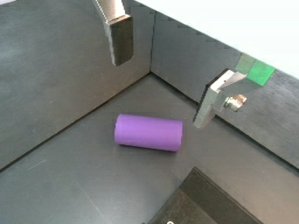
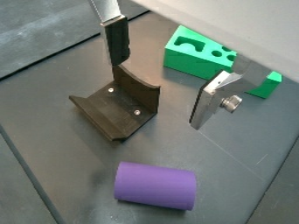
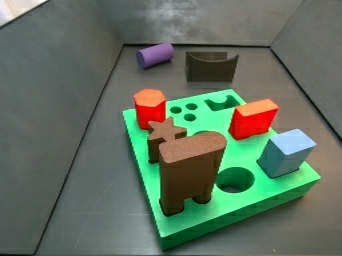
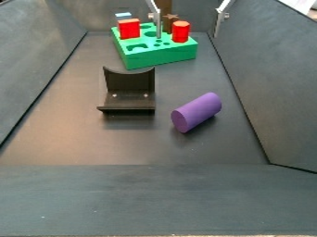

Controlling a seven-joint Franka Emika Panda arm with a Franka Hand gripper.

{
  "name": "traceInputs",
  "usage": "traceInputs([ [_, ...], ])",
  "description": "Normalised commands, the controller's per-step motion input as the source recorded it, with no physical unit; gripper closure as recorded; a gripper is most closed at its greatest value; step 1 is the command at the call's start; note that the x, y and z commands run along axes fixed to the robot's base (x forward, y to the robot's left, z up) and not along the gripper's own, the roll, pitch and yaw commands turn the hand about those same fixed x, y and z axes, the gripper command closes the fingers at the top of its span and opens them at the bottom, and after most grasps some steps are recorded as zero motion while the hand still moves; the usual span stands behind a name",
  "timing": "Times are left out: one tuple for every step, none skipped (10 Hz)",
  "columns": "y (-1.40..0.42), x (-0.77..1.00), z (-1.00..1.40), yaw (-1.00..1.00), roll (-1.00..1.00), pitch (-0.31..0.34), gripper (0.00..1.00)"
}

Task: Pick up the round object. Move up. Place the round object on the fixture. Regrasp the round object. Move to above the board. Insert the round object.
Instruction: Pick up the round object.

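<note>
Above round object (image 2: 153,185), claw (image 2: 162,83) open

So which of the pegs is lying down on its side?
The purple peg, alone on the floor beside the fixture. The open gripper hangs above it; the red pegs stand in the board.

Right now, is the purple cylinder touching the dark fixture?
Apart. In a side view, bare floor shows between the purple cylinder and the fixture. The hand hangs open above, holding nothing.
</note>
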Motion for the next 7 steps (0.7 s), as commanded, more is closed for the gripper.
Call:
traceInputs([
  [0.1,-0.26,-0.21,-0.24,0.08,0.0,0.0],
  [0.13,-0.55,-0.49,-0.73,0.0,-0.023,0.0],
  [0.08,-0.35,-0.56,-0.88,0.0,-0.001,0.0],
  [0.07,-0.31,-0.58,-0.91,0.0,0.0,0.0],
  [0.03,-0.22,-0.62,-0.96,0.0,0.0,0.0],
  [0.0,-0.1,-0.67,-1.0,0.01,0.0,0.0],
  [0.0,0.0,-0.71,-1.0,0.01,0.0,0.0],
])
